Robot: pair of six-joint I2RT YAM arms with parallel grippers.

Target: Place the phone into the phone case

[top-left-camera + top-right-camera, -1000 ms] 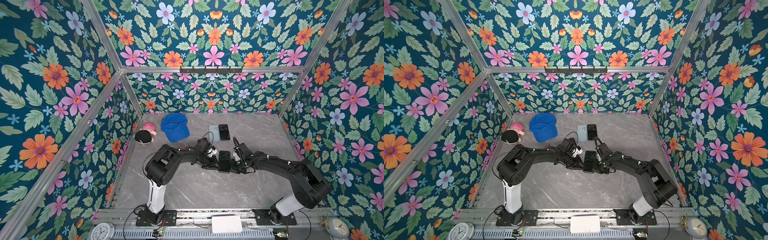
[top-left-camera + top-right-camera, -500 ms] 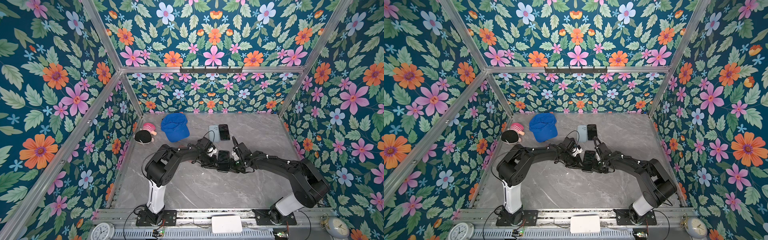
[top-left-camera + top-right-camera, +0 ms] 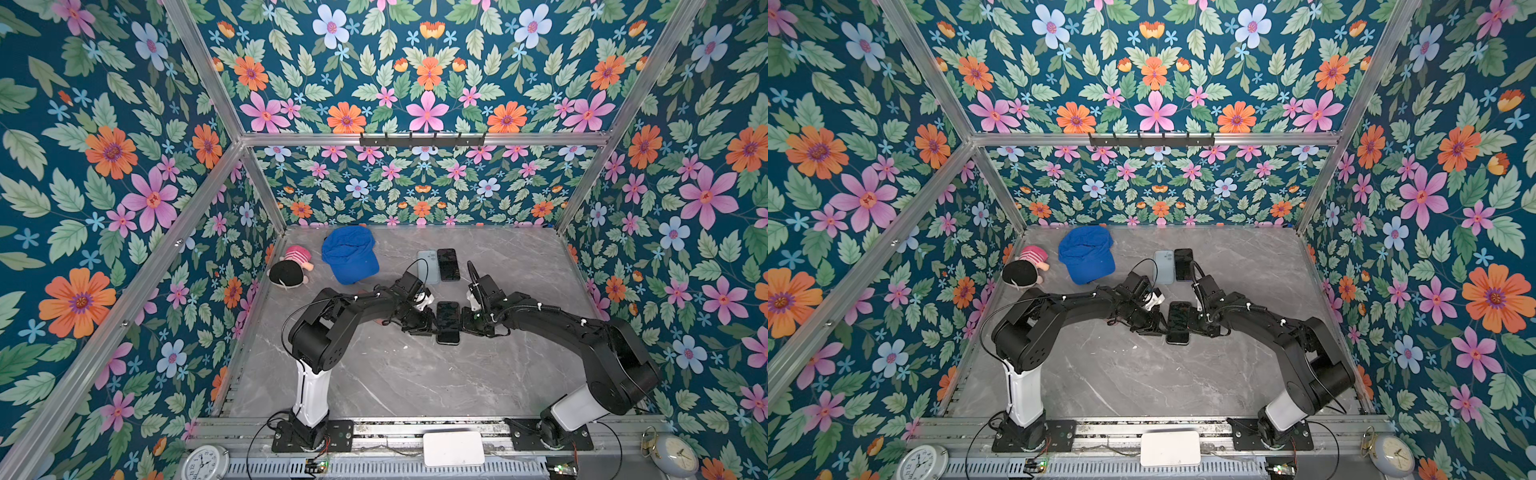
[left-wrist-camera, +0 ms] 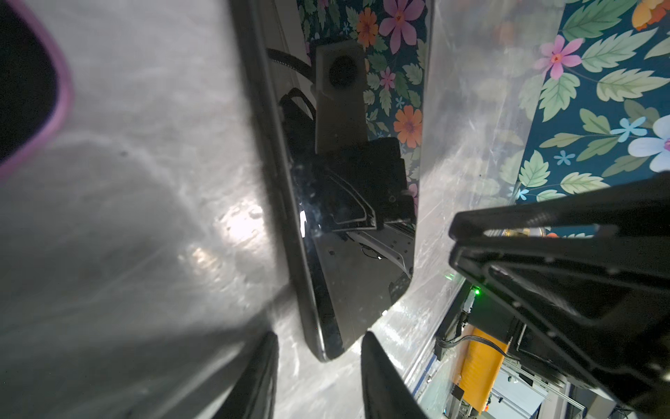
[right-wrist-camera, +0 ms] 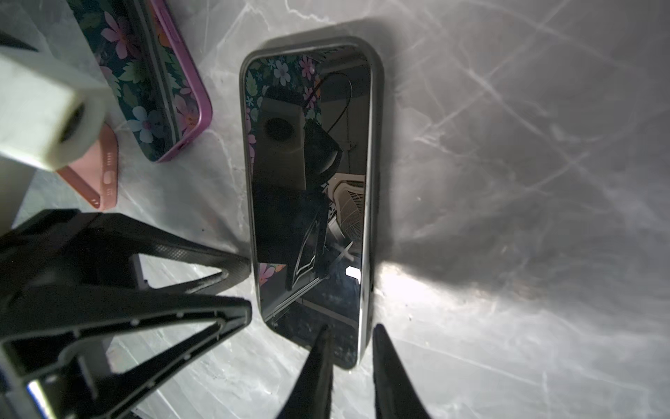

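two parted right fingers point(image 5: 315, 373) straddle the phone point(image 5: 311, 188)

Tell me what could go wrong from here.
1. The right claw straddles the phone's long edge; a crooked retreat could drag it or lever it from the grey phone case.
2. The left claw brackets its corner; a sideways move could spin it.
3. A bright strip along one edge may mean incomplete seating.

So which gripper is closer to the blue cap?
Left. The left gripper is at the phone's left edge, the right gripper at its right edge, farther from the cap.
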